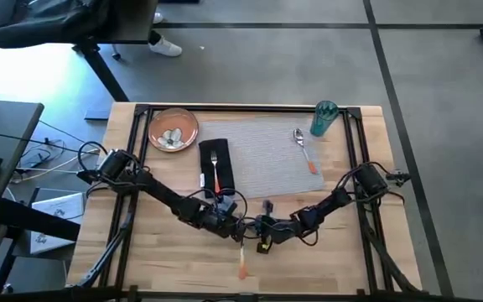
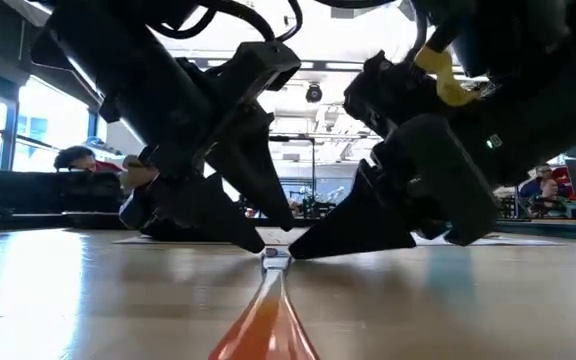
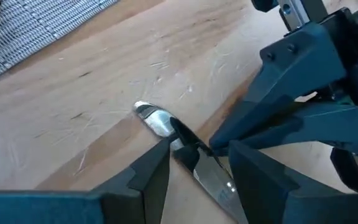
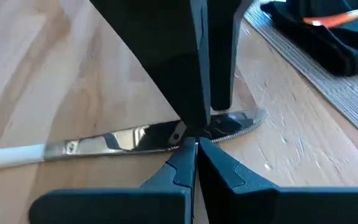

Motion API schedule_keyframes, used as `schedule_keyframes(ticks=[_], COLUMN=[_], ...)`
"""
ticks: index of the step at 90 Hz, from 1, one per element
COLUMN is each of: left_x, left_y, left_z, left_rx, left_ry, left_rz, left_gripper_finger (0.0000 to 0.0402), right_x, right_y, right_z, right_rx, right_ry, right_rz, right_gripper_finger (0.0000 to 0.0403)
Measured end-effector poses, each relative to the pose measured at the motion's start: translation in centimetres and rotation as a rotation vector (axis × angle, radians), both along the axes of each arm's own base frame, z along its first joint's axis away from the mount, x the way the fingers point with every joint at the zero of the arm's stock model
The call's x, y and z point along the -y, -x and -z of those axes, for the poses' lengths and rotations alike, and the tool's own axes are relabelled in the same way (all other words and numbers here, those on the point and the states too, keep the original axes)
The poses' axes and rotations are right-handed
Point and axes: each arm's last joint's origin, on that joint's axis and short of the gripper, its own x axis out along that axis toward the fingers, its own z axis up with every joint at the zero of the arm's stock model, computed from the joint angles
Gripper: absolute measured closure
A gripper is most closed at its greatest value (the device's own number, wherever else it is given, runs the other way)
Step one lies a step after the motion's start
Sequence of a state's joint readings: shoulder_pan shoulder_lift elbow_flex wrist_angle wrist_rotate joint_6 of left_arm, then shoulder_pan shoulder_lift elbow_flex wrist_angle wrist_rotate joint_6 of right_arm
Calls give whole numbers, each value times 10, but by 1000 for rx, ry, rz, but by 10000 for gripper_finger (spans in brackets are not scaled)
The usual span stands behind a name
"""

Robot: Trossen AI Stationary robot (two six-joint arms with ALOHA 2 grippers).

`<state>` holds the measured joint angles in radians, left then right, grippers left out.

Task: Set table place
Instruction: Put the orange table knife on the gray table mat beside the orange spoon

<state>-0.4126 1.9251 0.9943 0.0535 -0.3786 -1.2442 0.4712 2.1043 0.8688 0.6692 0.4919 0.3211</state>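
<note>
A knife (image 1: 242, 252) lies flat on the table (image 1: 166, 260), orange handle (image 2: 266, 325) toward the near edge, blade (image 3: 157, 121) toward the placemat (image 1: 267, 155). Both grippers meet over the blade. My left gripper (image 3: 197, 149) comes from the left, open, one finger on either side of the blade. My right gripper (image 4: 194, 148) comes from the right, shut, tips down at the blade. On the placemat lie a black napkin (image 1: 215, 166) with a fork (image 1: 215, 174) and a spoon (image 1: 304, 151). My left gripper straddles the blade near its tip, slanting down from the table's left. One fingertip (image 3: 165, 148) stands right at the blade's edge; whether it touches I cannot tell. My right gripper sets its shut fingertips (image 4: 188, 155) on the blade's middle (image 4: 166, 134), slanting down from the table's right. The knife lies flat on the wood.
An orange-brown plate (image 1: 173, 129) holding something pale stands at the far left beside the placemat. A teal cup (image 1: 324, 118) stands at the far right corner. A black rail frame (image 1: 355, 151) edges the table. Bare wood lies near both front corners.
</note>
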Motion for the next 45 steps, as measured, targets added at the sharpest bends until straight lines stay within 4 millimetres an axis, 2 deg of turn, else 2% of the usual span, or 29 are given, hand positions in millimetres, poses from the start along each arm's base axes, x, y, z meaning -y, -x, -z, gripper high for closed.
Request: schedule_keyframes(ticks=[45], left_x=[0], left_y=[0], left_z=[0], left_rx=[-1], left_ry=[-7], left_rz=[7], left_gripper_finger=[255], right_x=[2], right_y=[-1], right_z=[0], right_rx=[5], right_ry=[-1], right_rz=[-2], right_gripper_finger=[403])
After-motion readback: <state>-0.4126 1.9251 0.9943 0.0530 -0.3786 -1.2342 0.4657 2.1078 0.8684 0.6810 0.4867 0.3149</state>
